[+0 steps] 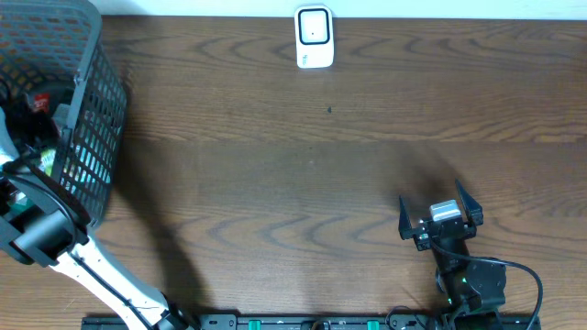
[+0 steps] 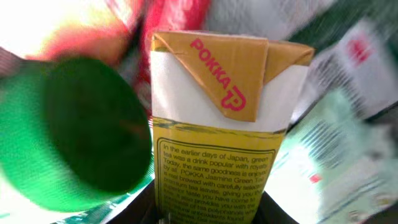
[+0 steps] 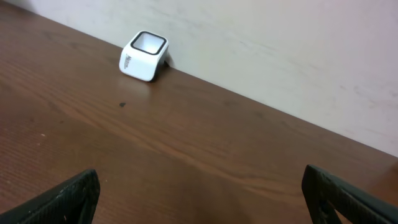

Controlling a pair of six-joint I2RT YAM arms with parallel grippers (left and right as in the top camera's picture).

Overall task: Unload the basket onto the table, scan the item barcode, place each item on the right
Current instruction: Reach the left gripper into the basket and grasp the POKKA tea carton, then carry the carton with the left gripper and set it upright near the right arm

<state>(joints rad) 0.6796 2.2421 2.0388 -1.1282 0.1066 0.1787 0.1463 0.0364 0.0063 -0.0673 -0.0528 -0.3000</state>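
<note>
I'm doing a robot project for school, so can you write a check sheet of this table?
Surface: brown wooden table, no spills seen.
Job's things: drink carton in the basket; white scanner at the far edge.
Clutter: blurry green round thing and packets beside the carton.
Grippers: left gripper closed on the carton; right gripper open, empty.
Cables: black cable behind the right gripper.
Surroundings: pale wall behind the table.
</note>
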